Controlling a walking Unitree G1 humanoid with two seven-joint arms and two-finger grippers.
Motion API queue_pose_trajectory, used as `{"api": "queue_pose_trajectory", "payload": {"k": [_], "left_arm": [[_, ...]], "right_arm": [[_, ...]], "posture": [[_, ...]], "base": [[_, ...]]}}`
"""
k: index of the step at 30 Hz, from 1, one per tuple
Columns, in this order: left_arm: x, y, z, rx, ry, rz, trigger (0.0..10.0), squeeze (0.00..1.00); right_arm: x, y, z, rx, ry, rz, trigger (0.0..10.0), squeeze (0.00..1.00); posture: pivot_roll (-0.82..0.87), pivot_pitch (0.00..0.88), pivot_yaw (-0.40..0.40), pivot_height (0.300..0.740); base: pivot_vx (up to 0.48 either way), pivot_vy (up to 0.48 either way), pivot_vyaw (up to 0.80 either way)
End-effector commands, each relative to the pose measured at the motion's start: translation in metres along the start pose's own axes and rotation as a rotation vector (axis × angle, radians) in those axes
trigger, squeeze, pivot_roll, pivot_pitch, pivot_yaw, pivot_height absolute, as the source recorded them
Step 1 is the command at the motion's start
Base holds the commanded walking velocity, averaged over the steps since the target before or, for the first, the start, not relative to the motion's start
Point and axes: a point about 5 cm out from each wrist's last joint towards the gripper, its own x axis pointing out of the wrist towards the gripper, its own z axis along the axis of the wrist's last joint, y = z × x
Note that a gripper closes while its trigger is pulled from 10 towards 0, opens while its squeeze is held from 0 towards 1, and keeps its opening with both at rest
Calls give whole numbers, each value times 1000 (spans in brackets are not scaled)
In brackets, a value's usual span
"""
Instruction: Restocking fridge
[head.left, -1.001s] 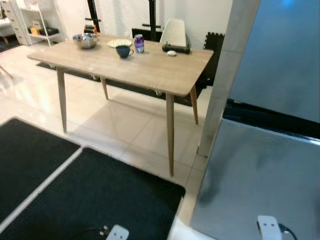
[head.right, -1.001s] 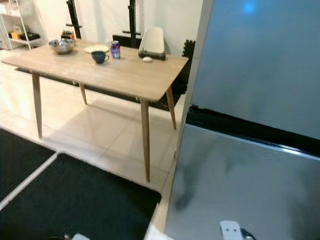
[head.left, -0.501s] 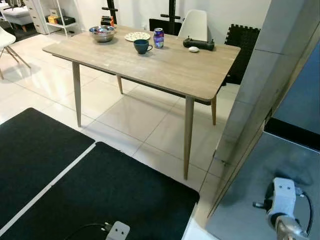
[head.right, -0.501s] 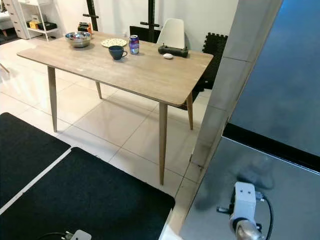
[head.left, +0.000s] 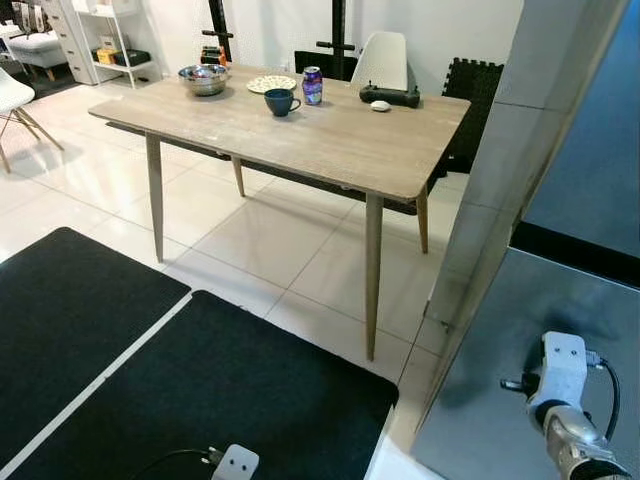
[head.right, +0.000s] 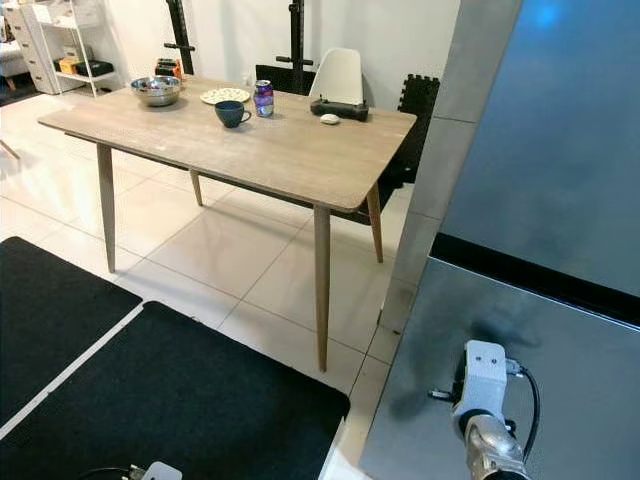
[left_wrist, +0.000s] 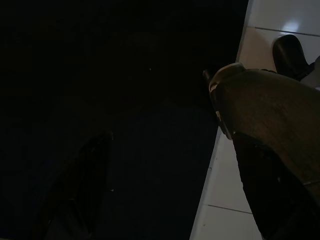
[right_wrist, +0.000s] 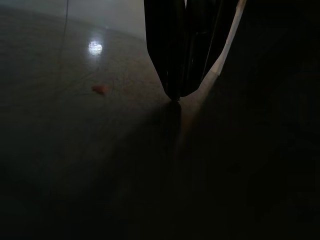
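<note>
The steel-grey fridge (head.left: 575, 170) stands on the right with both doors closed. My right arm's wrist (head.left: 560, 370) hangs low in front of the lower door (head.right: 560, 340). In the right wrist view my right gripper (right_wrist: 176, 94) is shut with nothing in it, pointing at the fridge's lower door. A purple drink can (head.left: 312, 85) stands on the far end of the wooden table (head.left: 330, 140), beside a dark blue mug (head.left: 281, 101). My left arm (head.left: 238, 462) hangs idle over the black mat; its wrist view is very dark.
A metal bowl (head.left: 203, 79), a plate (head.left: 271, 84) and a black controller (head.left: 390, 96) also lie on the table. A white chair (head.left: 384, 62) stands behind it. Two black mats (head.left: 200, 390) cover the near floor. Pale tiles run between table and fridge.
The camera has swung, bringing the table more into the middle. My right wrist has come up into view in front of the fridge's lower door.
</note>
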Motion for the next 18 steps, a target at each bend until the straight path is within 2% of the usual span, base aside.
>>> {"api": "queue_pose_trajectory", "payload": {"k": [1,3,6,7,9,10,11,14,16,17,18], "left_arm": [[-1,-6,-9,-12,30,-19,10000,0],[-1,-6,-9,-13,30,-19,10000,0],[-1,-7,-9,-16,32,-22,10000,0],[-1,-7,-9,-16,32,-22,10000,0],[0,-9,-9,-17,32,-26,10000,0],[0,-10,-9,-19,32,-28,10000,0],[0,-10,-9,-19,32,-28,10000,0],[0,-11,-9,-21,31,-30,10000,0],[0,-11,-9,-22,32,-30,10000,0],[0,-11,-10,-21,34,-30,10000,0],[0,-11,-10,-21,34,-30,10000,0]], "right_arm": [[5,1,23,-27,-84,36,10000,0],[4,4,17,-40,-54,59,10000,0],[-7,18,-27,-140,118,171,10000,0],[-7,18,-27,-140,118,171,10000,0],[-20,20,-63,-244,258,216,10000,0],[-30,18,-83,-280,336,217,10000,0],[-30,18,-83,-280,336,217,10000,0],[-52,8,-120,-298,479,195,10000,0],[-57,5,-127,-297,507,187,10000,0],[-70,0,-143,-298,572,174,10000,0],[-70,0,-143,-298,572,174,10000,0]], "posture": [[-59,0,-27,740],[-59,0,-27,740],[-60,0,-29,740],[-60,0,-29,740],[-58,0,-31,740],[-58,0,-31,740],[-58,0,-31,740],[-56,0,-31,740],[-56,0,-31,740],[-58,0,-30,740],[-58,0,-30,740]], "base": [[0,0,0],[0,0,0],[0,0,0],[0,0,0],[0,0,703],[0,0,781],[0,0,781],[0,0,781],[0,0,781],[0,0,781],[0,0,781]]}}
